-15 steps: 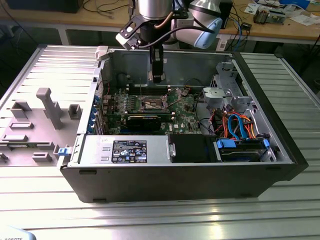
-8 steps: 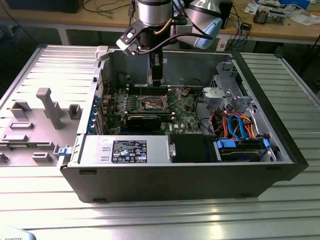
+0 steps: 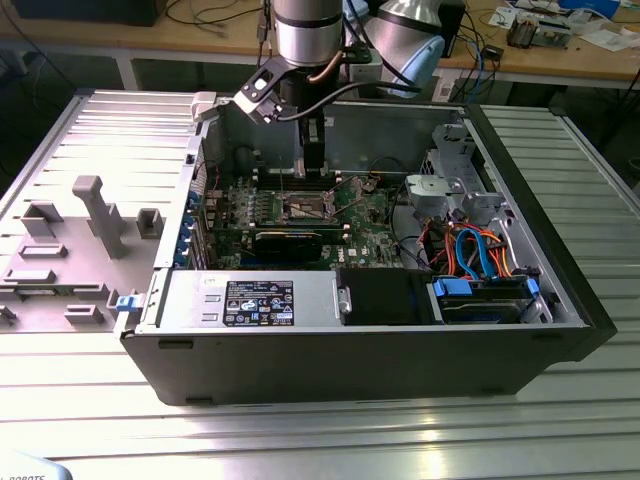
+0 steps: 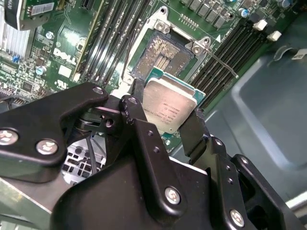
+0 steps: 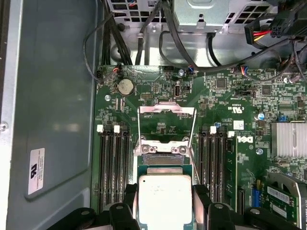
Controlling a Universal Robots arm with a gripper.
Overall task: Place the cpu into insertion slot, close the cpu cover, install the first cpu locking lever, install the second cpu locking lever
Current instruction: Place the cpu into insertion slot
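My gripper is shut on the cpu, a small square chip with a dull silver top, gripped by two opposite edges between the black fingers. The cpu hangs just above the insertion slot, whose dark pin field lies bare on the green board. The chip hides part of the insertion slot. Beyond the slot, the cpu cover is swung open. A thin wire lever lies loose beside the slot. In the exterior view my gripper reaches down into the open computer case over the slot.
Black memory slots flank the socket on both sides. A long black card lies in front of it. A drive cage with orange and blue cables sits at the exterior view's right. The case walls ring the board.
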